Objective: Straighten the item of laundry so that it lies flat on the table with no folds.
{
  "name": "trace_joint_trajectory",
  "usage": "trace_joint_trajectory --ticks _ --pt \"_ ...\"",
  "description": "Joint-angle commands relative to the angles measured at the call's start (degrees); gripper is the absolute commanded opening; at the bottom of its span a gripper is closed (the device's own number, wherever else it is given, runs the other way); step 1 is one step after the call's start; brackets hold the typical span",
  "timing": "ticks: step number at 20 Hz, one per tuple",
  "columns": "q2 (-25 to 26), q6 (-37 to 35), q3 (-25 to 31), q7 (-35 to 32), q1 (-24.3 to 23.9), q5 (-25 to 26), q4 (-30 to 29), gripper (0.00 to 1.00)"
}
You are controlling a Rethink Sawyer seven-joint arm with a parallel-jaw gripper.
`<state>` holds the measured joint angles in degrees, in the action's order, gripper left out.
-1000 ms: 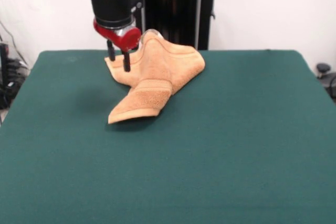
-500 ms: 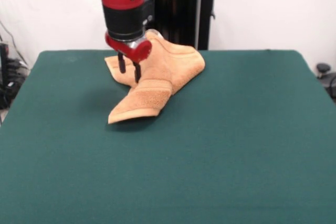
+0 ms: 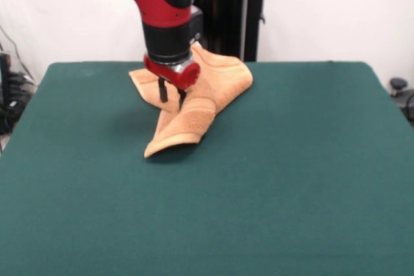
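Note:
The item of laundry (image 3: 220, 82), a small orange-tan towel, lies crumpled and folded near the far middle of the green table (image 3: 291, 179). One flap with a woven band (image 3: 184, 124) sticks out toward the front, its hemmed tip slightly lifted off the cloth. My gripper (image 3: 172, 97) comes straight down on the towel's left part, where that flap begins. Its two black fingers (image 3: 163, 90) stand a little apart and their tips touch the fabric. The arm hides part of the towel's back edge.
A black stand (image 3: 223, 14) rises behind the table's far edge, close to the towel. Cables and dark gear (image 3: 8, 95) sit off the left side, and a black knob (image 3: 398, 84) sits off the right.
My gripper has moved right and down, from beside the towel's left corner onto the towel. The front flap has shifted to the right and its tip has swung inward.

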<state>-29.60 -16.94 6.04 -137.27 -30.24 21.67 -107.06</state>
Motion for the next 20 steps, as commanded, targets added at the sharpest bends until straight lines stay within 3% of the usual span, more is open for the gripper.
trace_joint_trajectory --ticks 1,8,20 --pt "6.47 4.34 -0.88 -4.69 3.31 0.9 -0.21 1.0" --pt "6.85 1.22 -0.8 -2.11 2.81 0.49 0.28 1.0" --pt "4.18 -0.23 -1.69 -4.38 4.18 -1.6 -1.59 1.0"
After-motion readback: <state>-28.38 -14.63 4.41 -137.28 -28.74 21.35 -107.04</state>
